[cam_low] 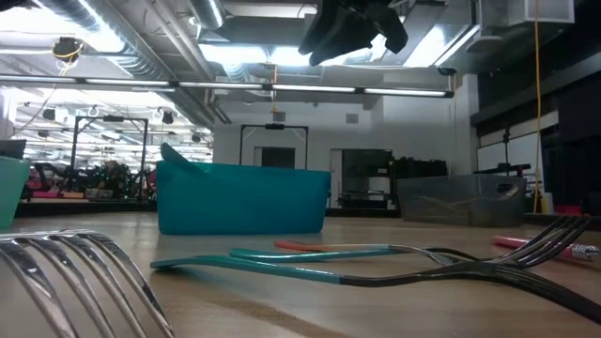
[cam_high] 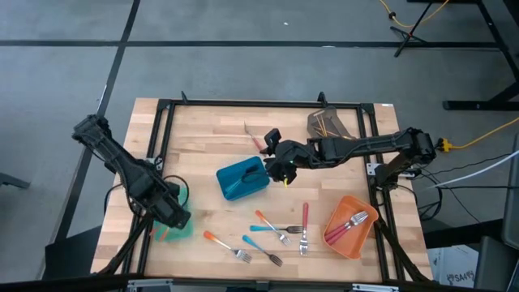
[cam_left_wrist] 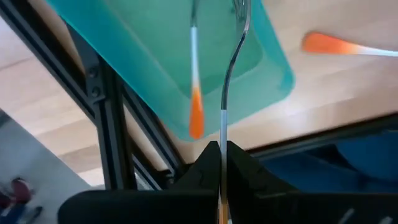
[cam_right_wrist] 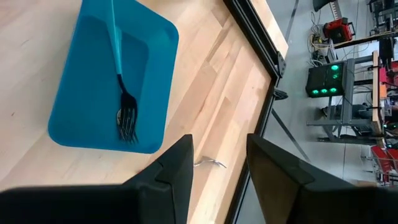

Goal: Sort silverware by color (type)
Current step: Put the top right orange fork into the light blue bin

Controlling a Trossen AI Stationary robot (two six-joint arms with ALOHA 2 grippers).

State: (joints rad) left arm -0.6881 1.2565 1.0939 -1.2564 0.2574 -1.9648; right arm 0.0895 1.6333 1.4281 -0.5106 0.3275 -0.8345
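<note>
My left gripper (cam_high: 174, 216) (cam_left_wrist: 221, 152) is at the table's near-left corner over the teal bin (cam_left_wrist: 161, 56), shut on an orange-handled fork (cam_left_wrist: 231, 68). Another orange-handled utensil (cam_left_wrist: 194, 93) lies in that bin. My right gripper (cam_high: 280, 165) (cam_right_wrist: 217, 163) hangs open above the table just right of the blue bin (cam_high: 243, 179) (cam_right_wrist: 93, 81). A blue-handled fork (cam_right_wrist: 121, 81) lies in the blue bin. Several forks (cam_high: 268, 229) with orange, blue and red handles lie flat on the table's near middle. My left gripper pinches the fork's handle (cam_left_wrist: 222, 134) between its two fingers, which lie along it. The shaft runs straight out from the fingertips over the teal bin. The fork's head is cut off by the picture's edge, so whether it touches the bin cannot be told.
An orange bin (cam_high: 350, 225) holding red-handled forks sits at the near right. A grey bin (cam_high: 328, 123) with gold utensils sits at the far right. A red-handled fork (cam_high: 253, 136) lies far of the blue bin. A black frame (cam_high: 166, 105) borders the table.
</note>
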